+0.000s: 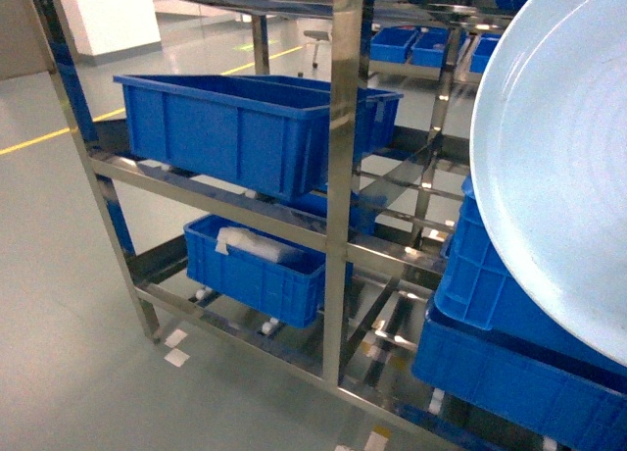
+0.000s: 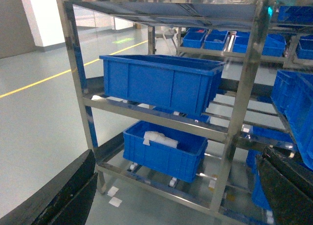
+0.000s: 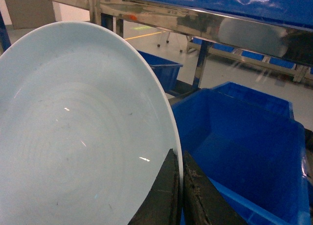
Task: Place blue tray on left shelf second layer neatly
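Observation:
The blue tray point(image 1: 558, 157) is a pale glossy round dish held up on edge at the right of the head view, in front of the shelving. In the right wrist view it point(image 3: 78, 122) fills the left half, and my right gripper point(image 3: 178, 159) is shut on its rim, one dark finger on each face. The left shelf point(image 1: 343, 176) is a polished steel rack with square uprights point(image 2: 244, 102) and rail tiers. My left gripper point(image 2: 177, 156) is open and holds nothing; its fingers point(image 2: 63, 195) frame the rack from a distance. Neither gripper shows in the head view.
A large blue crate point(image 1: 235, 127) fills the shelf's upper visible tier. A smaller crate holding a white wrapped bundle point(image 1: 255, 265) sits on the tier below. Stacked blue crates point(image 1: 509, 353) stand under the tray at the right. More crates point(image 2: 205, 38) sit on racks behind.

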Controlling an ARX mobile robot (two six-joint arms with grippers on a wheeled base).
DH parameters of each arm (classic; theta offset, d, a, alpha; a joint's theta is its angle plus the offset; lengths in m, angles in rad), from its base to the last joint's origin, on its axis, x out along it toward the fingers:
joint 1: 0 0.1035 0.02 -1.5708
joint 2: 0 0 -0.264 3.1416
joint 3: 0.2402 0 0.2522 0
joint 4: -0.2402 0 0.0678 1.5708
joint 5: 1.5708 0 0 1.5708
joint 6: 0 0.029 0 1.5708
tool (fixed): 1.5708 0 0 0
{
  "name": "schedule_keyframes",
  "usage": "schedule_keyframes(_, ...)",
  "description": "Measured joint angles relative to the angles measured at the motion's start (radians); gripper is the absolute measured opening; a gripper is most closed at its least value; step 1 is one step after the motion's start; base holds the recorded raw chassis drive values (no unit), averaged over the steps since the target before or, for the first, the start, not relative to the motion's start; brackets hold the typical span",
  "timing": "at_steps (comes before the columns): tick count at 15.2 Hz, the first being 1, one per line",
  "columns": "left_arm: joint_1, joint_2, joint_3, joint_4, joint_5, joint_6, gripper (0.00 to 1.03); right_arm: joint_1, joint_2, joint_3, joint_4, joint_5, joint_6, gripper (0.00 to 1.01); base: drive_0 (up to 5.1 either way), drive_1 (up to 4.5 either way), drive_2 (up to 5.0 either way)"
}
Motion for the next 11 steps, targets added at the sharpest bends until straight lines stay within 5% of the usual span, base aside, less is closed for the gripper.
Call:
schedule_keyframes(9,0.000,0.000,0.000,0.000,0.000,0.000,0.98,0.000,0.000,0.000,0.000,0.000,0.000,0.02,-1.2,-1.15,-1.2)
schedule_keyframes(11,0.000,0.000,0.000,0.001,0.004,0.000,0.98,0.000,-0.002,0.000,-0.002,0.004,0.000,0.02,-6.1,1.31,1.3)
